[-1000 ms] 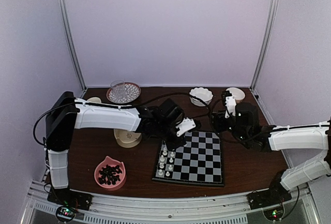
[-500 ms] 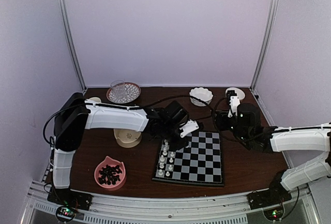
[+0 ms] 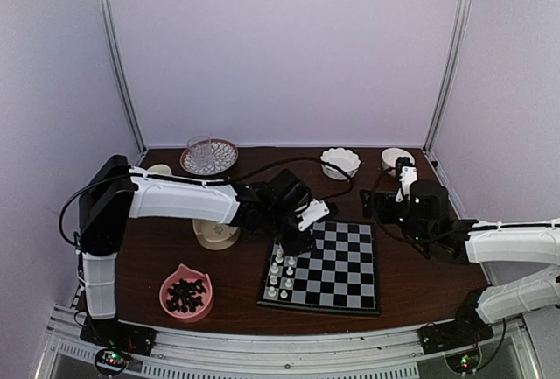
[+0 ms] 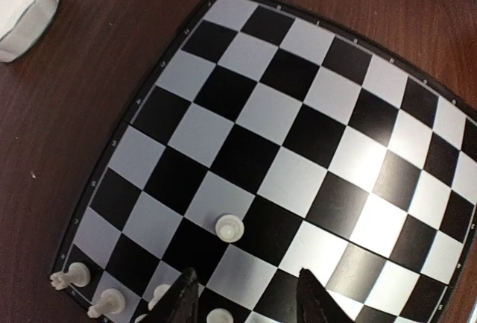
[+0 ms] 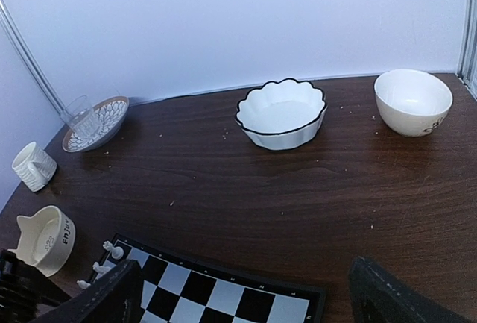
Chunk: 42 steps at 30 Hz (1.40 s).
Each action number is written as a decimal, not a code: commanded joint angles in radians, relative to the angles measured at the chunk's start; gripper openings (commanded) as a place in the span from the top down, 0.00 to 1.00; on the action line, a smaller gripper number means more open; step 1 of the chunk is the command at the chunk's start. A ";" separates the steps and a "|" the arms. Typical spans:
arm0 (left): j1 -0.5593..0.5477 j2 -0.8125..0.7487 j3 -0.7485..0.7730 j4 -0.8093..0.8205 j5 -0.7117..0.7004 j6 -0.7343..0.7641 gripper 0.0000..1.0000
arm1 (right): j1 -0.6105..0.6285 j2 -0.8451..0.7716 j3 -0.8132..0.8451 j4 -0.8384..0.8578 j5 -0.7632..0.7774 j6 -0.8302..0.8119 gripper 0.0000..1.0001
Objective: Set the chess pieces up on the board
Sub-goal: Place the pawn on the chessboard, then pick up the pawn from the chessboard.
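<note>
The board (image 3: 328,267) lies at the table's front centre. Several white chess pieces (image 3: 280,274) stand in its two left columns. My left gripper (image 3: 294,241) hovers over the board's far left corner. In the left wrist view its fingers (image 4: 182,300) are apart and the left gripper (image 4: 246,306) is open. One white pawn (image 4: 229,227) stands free on a square just ahead of the tips, and more pieces (image 4: 108,304) line the board (image 4: 313,121) edge. My right gripper (image 3: 391,205) hangs wide open past the board's far right corner and holds nothing; the right gripper (image 5: 250,304) shows there too.
A pink bowl (image 3: 185,293) of black pieces sits front left, with a cream bowl (image 3: 216,233) behind it. Along the back stand a patterned plate with a glass (image 3: 208,157), a scalloped white bowl (image 5: 282,114) and a plain white bowl (image 5: 412,101). A small cup (image 5: 33,165) stands at far left.
The left gripper's jaws have opened, leaving a white pawn standing on the board. The right gripper has opened wider and its arm has drawn back to the right.
</note>
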 commanded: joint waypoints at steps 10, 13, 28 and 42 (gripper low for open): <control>0.130 -0.303 -0.186 0.132 0.037 -0.165 0.08 | -0.005 0.110 0.249 -0.323 -0.008 0.081 0.01; 0.186 -0.388 -0.273 0.165 0.002 -0.221 0.02 | -0.002 0.164 0.332 -0.418 -0.093 0.062 0.00; 0.292 -0.662 -0.607 0.167 -0.512 -0.466 0.02 | 0.118 0.452 0.721 -0.880 -0.314 -0.070 0.38; 0.315 -0.734 -0.746 0.297 -0.624 -0.448 0.02 | 0.221 0.710 0.931 -1.128 -0.304 -0.136 0.58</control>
